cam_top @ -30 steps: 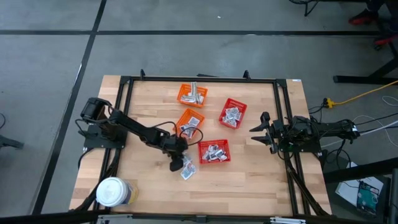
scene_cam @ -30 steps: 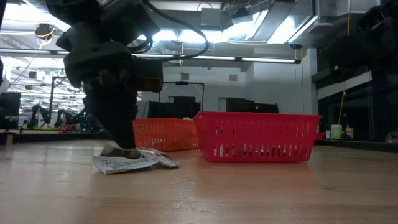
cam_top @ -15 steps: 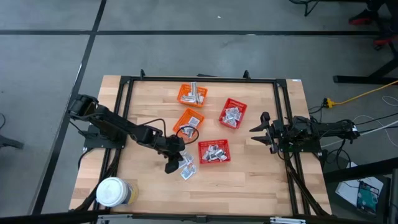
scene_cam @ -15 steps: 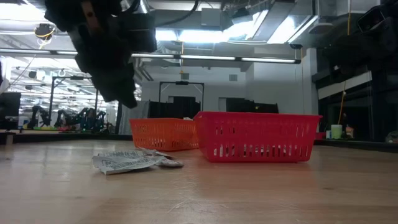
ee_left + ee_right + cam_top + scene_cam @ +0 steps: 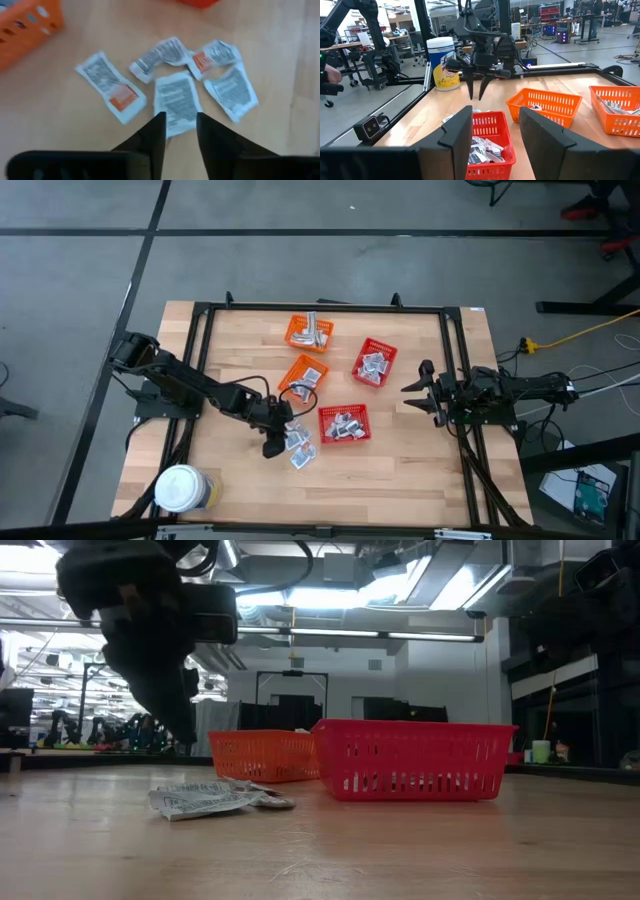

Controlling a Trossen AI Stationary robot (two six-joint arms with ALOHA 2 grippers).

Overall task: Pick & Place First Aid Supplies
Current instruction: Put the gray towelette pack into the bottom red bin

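Observation:
Several silvery-white first aid sachets (image 5: 176, 100) lie flat and loose on the wooden table (image 5: 220, 350), left of the near red basket (image 5: 343, 423); the low view shows them as a low heap (image 5: 215, 798). My left gripper (image 5: 180, 131) hangs open above their near-left side (image 5: 272, 444), pointing steeply down, with nothing between its fingers. It also shows in the right wrist view (image 5: 479, 92), clear of the table. My right gripper (image 5: 495, 125) waits open at the table's right edge (image 5: 412, 392), pointing level.
Two orange baskets (image 5: 310, 330) (image 5: 305, 375) and a second red basket (image 5: 375, 362) stand toward the far middle, each with sachets inside. A white-lidded round jar (image 5: 183, 488) stands at the near left corner. A black frame (image 5: 200, 320) runs around the table.
My left gripper has risen off the sachet heap, where its fingertips stood a second ago, and has drawn back a little toward the table's left edge. The sachets stay on the table.

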